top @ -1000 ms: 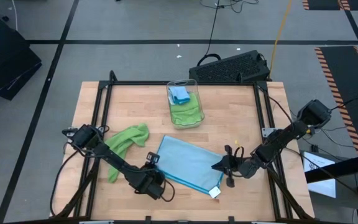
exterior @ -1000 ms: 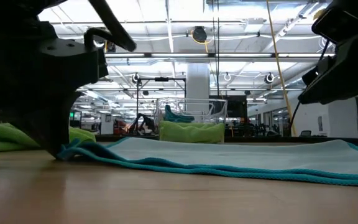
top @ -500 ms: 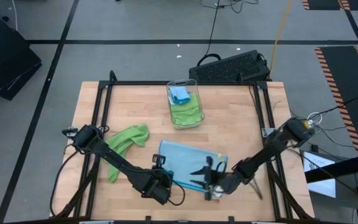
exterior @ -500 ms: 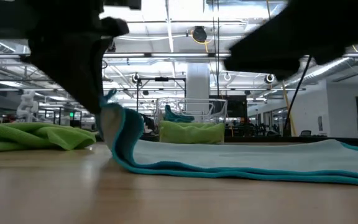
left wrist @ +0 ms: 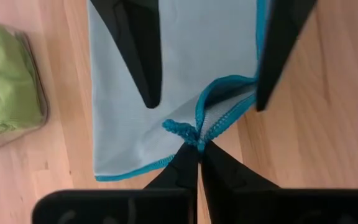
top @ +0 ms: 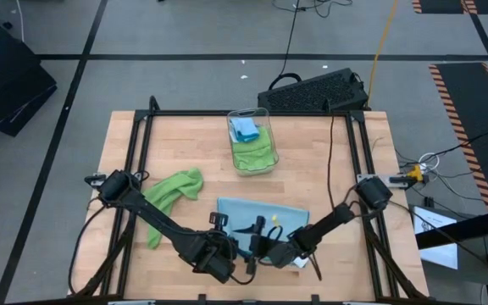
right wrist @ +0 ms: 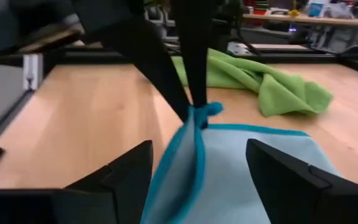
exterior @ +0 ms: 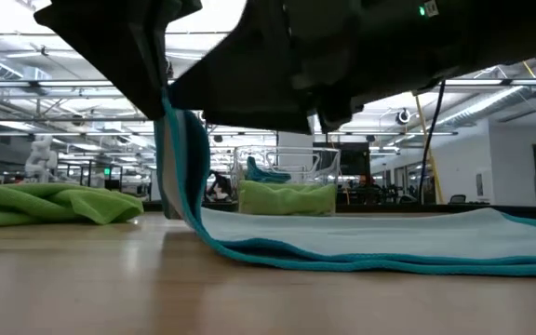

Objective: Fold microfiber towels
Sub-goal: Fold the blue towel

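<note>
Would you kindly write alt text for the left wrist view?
The left gripper, shut, pinches a bunched teal-edged corner of a light blue microfiber towel lying on the wooden table. The right gripper's open dark fingers hang above it.

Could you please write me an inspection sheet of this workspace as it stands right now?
Surface: wooden table inside a black frame.
Job's things: light blue towel lying flat, one corner lifted; green towel crumpled beside the left arm.
Clutter: clear bin at the far edge, holding green and blue cloths.
Grippers: left gripper shut on the blue towel's lifted corner; right gripper open, its fingers either side of that corner.
Cables: yellow and black cables on the floor beyond the table.
Surroundings: grey tiled floor, black keyboard-like case behind the table.
</note>
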`<action>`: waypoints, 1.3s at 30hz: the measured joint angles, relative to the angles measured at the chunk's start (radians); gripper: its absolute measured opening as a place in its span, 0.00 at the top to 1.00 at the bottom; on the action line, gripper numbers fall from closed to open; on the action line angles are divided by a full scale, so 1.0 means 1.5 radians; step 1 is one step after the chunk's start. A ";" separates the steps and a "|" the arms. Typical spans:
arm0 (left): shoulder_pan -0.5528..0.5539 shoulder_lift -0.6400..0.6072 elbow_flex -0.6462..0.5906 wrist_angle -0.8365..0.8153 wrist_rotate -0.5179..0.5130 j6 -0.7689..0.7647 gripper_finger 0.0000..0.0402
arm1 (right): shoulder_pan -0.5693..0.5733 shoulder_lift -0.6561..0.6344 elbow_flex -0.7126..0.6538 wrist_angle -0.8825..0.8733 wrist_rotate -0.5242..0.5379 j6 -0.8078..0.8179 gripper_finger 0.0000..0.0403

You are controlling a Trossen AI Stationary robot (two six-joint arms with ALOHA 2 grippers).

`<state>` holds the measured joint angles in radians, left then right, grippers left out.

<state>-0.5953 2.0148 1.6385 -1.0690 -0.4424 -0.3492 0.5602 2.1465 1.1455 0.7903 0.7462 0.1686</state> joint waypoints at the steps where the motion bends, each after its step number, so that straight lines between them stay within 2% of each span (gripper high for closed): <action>1: 0.000 0.000 0.000 -0.001 0.000 0.000 0.98 | -0.002 0.004 0.001 0.010 -0.008 0.001 0.37; 7: 0.001 0.000 0.000 0.004 0.000 0.002 0.97 | -0.016 0.008 0.004 0.034 -0.062 0.020 0.38; 14: 0.001 0.000 0.000 0.018 -0.001 0.005 0.98 | -0.031 0.008 0.004 0.014 -0.063 0.024 0.44; 17: 0.001 0.000 0.000 0.018 -0.001 0.004 0.97 | -0.032 0.008 0.004 0.014 -0.064 0.021 0.53; 22: 0.001 0.000 0.000 0.021 -0.001 0.000 0.99 | -0.032 0.008 0.004 -0.001 -0.065 0.034 0.74; 28: 0.001 0.000 0.000 0.056 -0.005 0.010 0.95 | -0.032 0.008 0.004 -0.013 -0.066 0.030 0.97; 31: 0.001 0.000 0.000 0.058 -0.009 -0.004 0.93 | -0.032 0.008 0.004 -0.013 -0.067 0.021 0.98; 35: -0.005 -0.001 0.000 0.039 -0.015 -0.045 0.85 | -0.026 0.007 0.003 -0.019 -0.065 0.018 0.98; 39: -0.031 -0.001 0.000 -0.018 -0.053 -0.095 0.69 | -0.011 0.004 0.003 -0.035 -0.075 0.016 0.99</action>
<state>-0.6415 2.0136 1.6382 -1.0955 -0.5216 -0.4912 0.5434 2.1526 1.1497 0.7382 0.6338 0.1932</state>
